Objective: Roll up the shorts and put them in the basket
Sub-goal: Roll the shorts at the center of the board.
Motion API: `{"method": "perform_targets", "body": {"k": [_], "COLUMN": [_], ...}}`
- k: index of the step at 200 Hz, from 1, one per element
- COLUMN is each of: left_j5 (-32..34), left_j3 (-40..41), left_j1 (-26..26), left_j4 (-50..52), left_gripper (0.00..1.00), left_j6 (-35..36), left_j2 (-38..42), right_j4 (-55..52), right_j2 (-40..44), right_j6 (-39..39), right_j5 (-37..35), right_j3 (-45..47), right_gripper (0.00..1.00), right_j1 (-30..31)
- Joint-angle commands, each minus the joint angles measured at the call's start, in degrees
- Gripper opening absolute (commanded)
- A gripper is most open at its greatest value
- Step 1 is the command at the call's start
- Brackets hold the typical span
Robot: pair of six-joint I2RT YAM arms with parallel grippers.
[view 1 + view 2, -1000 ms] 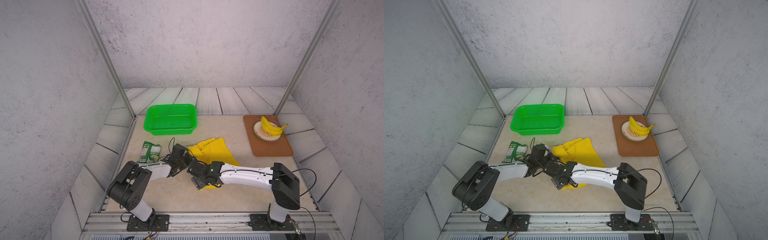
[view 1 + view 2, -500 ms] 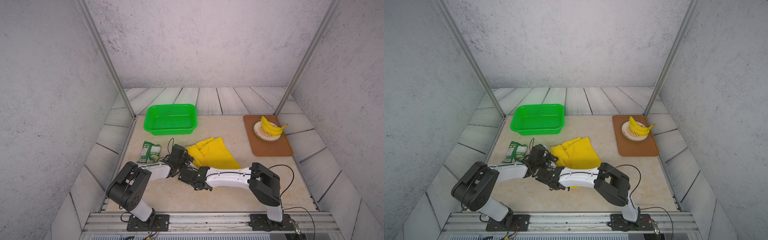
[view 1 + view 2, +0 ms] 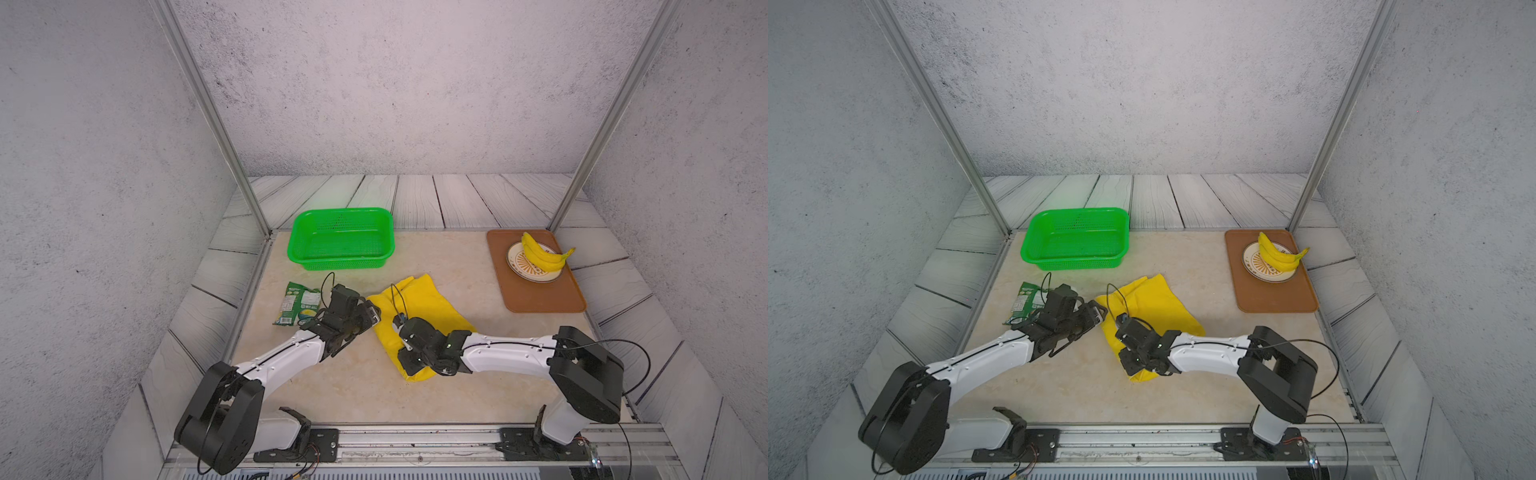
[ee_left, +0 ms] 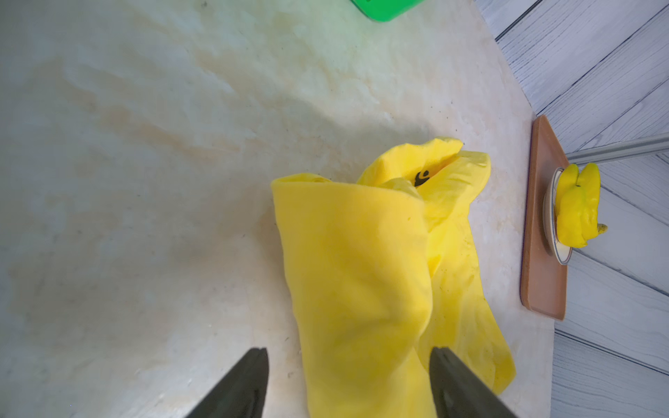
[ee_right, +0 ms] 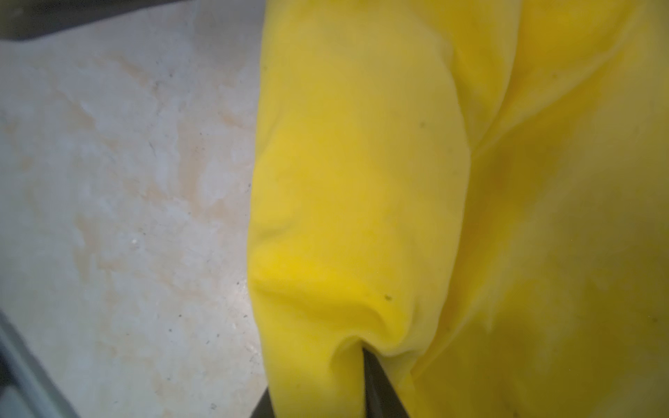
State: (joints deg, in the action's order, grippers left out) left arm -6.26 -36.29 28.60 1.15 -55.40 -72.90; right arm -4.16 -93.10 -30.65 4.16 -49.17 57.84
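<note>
The yellow shorts (image 3: pixel 428 303) (image 3: pixel 1156 305) lie folded lengthways on the beige table top, mid-front. In the left wrist view the shorts (image 4: pixel 362 260) show a small black label (image 4: pixel 421 177) at the far end. My left gripper (image 3: pixel 372 314) (image 4: pixel 349 353) is at their left edge. It is open, its fingers (image 4: pixel 253 376) standing either side of the folded edge without pinching it. My right gripper (image 3: pixel 409 358) (image 5: pixel 318 380) sits over the near end of the shorts (image 5: pixel 362 181). It is shut on a pinched fold of fabric.
A green basket (image 3: pixel 345 210) stands at the back left. A green snack packet (image 3: pixel 297 303) lies just left of my left gripper. At the right a brown tray (image 3: pixel 540 299) carries a plate with bananas (image 3: pixel 540 253). Metal posts flank the table's back corners.
My left gripper has opened and let go of the shorts' edge. My right gripper has closed on the fabric near the front end, after swinging left and back.
</note>
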Motion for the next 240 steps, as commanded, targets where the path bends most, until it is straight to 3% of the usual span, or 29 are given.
{"method": "perform_targets", "body": {"k": [1, 49, 109, 123, 140, 159, 189, 240], "left_j5": [2.3, -3.6, -6.4, -7.0, -7.6, -8.0, -7.5, -6.7], "left_j3": [-0.2, 1.5, -1.8, -1.7, -1.8, -2.4, -2.4, -2.2], "left_j1": [-0.4, 0.2, 0.8, 0.8, 0.8, 0.8, 0.8, 0.9], "left_j4": [4.6, -4.3, -12.4, -14.8, -16.6, -17.0, -16.9, -13.0], "left_gripper": [0.78, 0.82, 0.84, 0.81, 0.65, 0.32, 0.00, 0.00], "left_j6": [3.7, 3.4, 1.9, 0.6, -0.5, -1.6, -2.0, -1.6], "left_j2": [1.9, -3.3, -16.8, -19.7, -22.5, -24.8, -24.6, -21.7], "right_j4": [17.4, 33.4, 35.3, 34.0, 32.0, 25.5, 10.0, -27.0], "right_j2": [1.5, -3.7, -7.8, -8.1, -7.9, -6.7, -1.2, 10.2], "right_j6": [-10.1, -21.6, -22.5, -21.8, -20.6, -17.7, -11.3, 1.0], "right_j5": [19.8, 32.5, 32.3, 32.1, 31.9, 30.4, 26.1, -0.6], "right_j3": [7.2, 14.8, 16.1, 15.9, 15.6, 14.5, 11.3, -1.5], "right_gripper": [0.29, 0.29, 0.31, 0.32, 0.34, 0.42, 0.60, 0.74], "right_j1": [-5.3, -13.7, -15.0, -15.1, -15.3, -15.4, -15.4, -12.8]}}
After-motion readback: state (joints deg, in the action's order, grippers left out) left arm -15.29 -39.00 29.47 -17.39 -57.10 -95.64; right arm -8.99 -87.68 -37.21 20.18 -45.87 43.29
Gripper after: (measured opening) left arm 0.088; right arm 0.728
